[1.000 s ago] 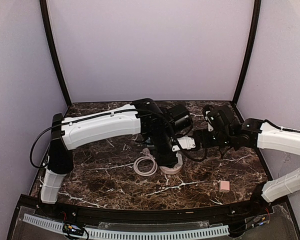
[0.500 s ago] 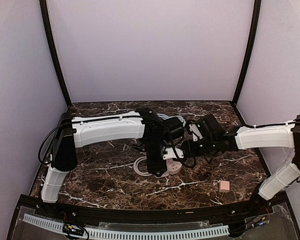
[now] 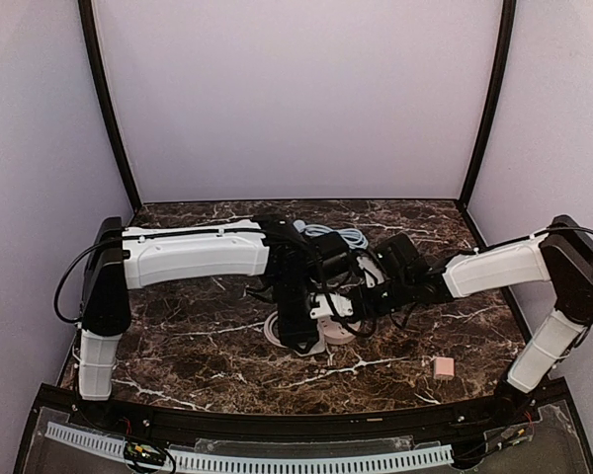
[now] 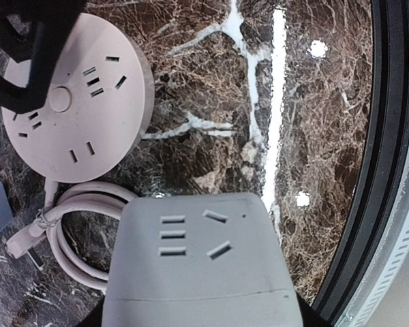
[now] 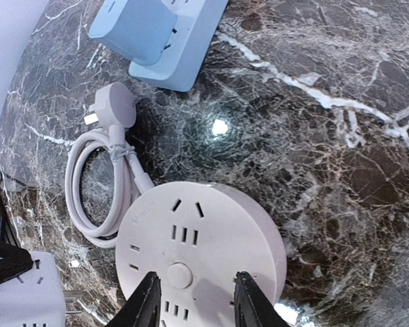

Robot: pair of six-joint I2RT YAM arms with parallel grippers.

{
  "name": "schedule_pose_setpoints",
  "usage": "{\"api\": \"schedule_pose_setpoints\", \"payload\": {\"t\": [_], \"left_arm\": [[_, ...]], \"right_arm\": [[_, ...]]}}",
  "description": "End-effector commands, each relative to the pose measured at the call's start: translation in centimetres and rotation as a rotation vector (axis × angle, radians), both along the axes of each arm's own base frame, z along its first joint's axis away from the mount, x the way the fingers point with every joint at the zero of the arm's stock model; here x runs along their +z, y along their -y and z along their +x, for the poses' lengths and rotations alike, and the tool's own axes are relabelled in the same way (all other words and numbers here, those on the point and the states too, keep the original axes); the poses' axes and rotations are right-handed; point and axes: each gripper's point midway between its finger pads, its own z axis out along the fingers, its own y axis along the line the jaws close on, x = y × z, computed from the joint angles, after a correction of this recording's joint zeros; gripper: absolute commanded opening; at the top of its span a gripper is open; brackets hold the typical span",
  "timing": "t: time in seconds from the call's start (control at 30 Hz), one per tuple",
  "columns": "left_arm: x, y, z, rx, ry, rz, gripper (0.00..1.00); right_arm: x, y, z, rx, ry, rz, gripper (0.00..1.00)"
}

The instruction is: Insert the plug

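While the left gripper [image 3: 298, 334] is clamped on a white socket adapter block [image 4: 198, 272], that block is held over the marble table [image 4: 313, 102]. Its slotted face is turned toward the wrist camera and its near edge hangs above a coiled white cord [image 4: 75, 231]. Whether the block carries pins on its far side cannot be told from here.

The cord ends in a white plug [image 5: 109, 105], which lies flat on the marble and is seated in no socket. It sits between the coil and a light-blue power strip [image 5: 157, 34] farther back. The cord's other end runs to the rim of the round white power strip [image 5: 204, 231], which rests flat just beside the coil with its sockets facing up.

The right gripper [image 5: 198, 278] reaches in from the right and sits low over the round strip's top face. Its fingers stand a narrow gap apart – one on either side of the central button – with nothing clasped between them. Whether the fingertips touch the face cannot be told.

From above, the two grippers sit close together at mid-table, the left one nearer the front edge. A small pink block [image 3: 443, 368] lies on the marble toward the right arm's base – well apart from everything else.
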Motion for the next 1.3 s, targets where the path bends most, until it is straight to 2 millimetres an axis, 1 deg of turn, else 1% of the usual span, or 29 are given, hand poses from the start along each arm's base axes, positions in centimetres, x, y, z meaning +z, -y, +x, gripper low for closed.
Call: {"api": "schedule_pose_setpoints", "payload": {"t": [0.0,0.07,0.13,0.2,0.27,0.37,0.43,0.5,0.57,0.73,0.77,0.87,0.97,1.03,1.13,1.27], "left_arm": [[3.3,-0.4,-0.1,0.020,0.023,-0.073,0.01],[3.3,-0.6,-0.2,0.024,0.020,-0.076,0.01],[3.3,-0.8,-0.3,0.030,0.021,-0.078,0.01],[3.2,-1.0,-0.4,0.034,0.021,-0.080,0.01],[3.3,-1.1,-0.5,0.040,0.020,-0.082,0.01],[3.2,-1.3,-0.7,0.041,0.011,-0.082,0.01],[3.1,-1.4,-0.8,0.044,0.009,-0.079,0.01],[3.1,-1.4,-0.8,0.046,0.010,-0.082,0.01],[3.1,-1.5,-0.8,0.046,0.009,-0.084,0.01],[2.9,-1.5,-0.8,0.049,0.010,-0.085,0.01],[2.9,-1.5,-0.9,0.049,0.009,-0.084,0.01],[2.8,-1.6,-0.9,0.050,0.007,-0.081,0.01],[2.8,-1.7,-0.9,0.053,0.008,-0.080,0.01],[2.9,-1.8,-1.0,0.053,0.008,-0.082,0.01],[3.0,-2.0,-1.0,0.056,0.007,-0.078,0.01],[2.9,-2.6,-1.3,0.062,0.002,-0.064,0.01]], "right_arm": [[-1.0,-1.3,-1.2,0.059,-0.041,0.030,0.36],[-0.8,-1.5,-1.4,0.063,-0.035,0.028,0.39],[-0.4,-0.9,-0.9,0.029,-0.006,0.010,0.42],[0.0,0.5,0.2,-0.042,0.028,-0.037,0.50],[0.8,1.7,1.3,-0.105,0.058,-0.050,0.52],[2.2,2.2,1.9,-0.131,0.099,-0.037,0.53],[2.8,2.3,2.1,-0.137,0.118,-0.033,0.54],[2.7,2.5,2.2,-0.139,0.120,-0.038,0.53],[1.9,2.4,2.3,-0.133,0.106,-0.051,0.54],[-1.5,1.6,1.8,-0.084,0.033,-0.070,0.51],[-1.7,1.1,1.7,-0.064,0.027,-0.052,0.50],[-2.0,-0.2,1.0,-0.012,0.009,-0.005,0.46],[-1.7,-1.5,0.1,0.041,0.010,0.019,0.41],[-1.5,-2.4,-0.8,0.073,0.004,0.030,0.38],[-1.7,-3.6,-2.1,0.085,-0.033,0.030,0.34],[-1.6,-5.8,-4.4,0.108,-0.063,0.044,0.33]]}}
